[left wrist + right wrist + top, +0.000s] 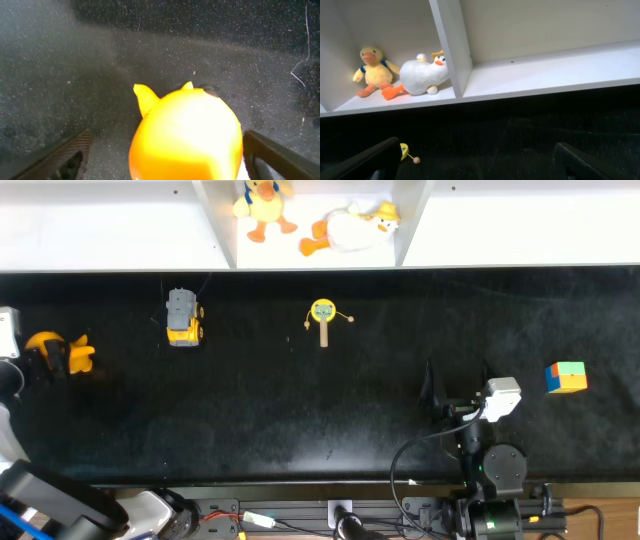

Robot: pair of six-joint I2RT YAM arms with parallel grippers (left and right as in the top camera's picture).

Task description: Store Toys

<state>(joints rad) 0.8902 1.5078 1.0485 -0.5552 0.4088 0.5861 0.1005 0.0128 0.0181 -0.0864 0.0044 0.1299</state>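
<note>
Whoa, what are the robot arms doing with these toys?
The left one is picking up a toy to put away. The left gripper is open around a yellow toy at the left end of the mat. The right gripper hangs open above the mat. A yellow duck plush and a white goose plush sit in the shelf's middle compartment. A toy truck, a rattle drum and a colour cube lie on the mat.

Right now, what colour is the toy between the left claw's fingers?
The toy is yellow-orange, clearest in the left wrist view.
</note>
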